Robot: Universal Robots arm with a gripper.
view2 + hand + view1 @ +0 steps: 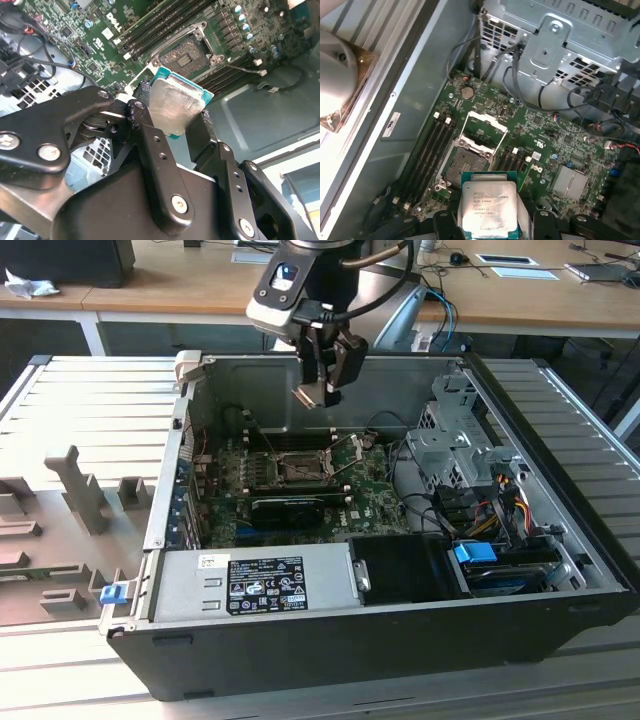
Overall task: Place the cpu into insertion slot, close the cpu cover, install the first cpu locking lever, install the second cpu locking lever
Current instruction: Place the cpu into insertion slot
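My gripper (pixel 322 392) hangs above the open computer case and is shut on the cpu (pixel 175 102), a flat square chip with a silvery top and a teal edge. In the first wrist view the cpu (pixel 489 204) sits between the black fingers (pixel 443 223), a little way above the green motherboard (pixel 547 145). Beneath it lies the insertion slot (pixel 465 162), its dark pin field bare; the insertion slot (pixel 187 54) also appears in the second wrist view and the insertion slot (pixel 297 472) in the exterior view. The cpu cover (pixel 489 119) stands swung up off the slot.
Memory slots (pixel 427 150) flank the socket. A long black card (pixel 290 506) lies near it. A metal drive cage (pixel 450 445) with loose cables fills the exterior view's right, and a power supply (pixel 255 582) lies along the front. The case walls (pixel 255 390) enclose the board.
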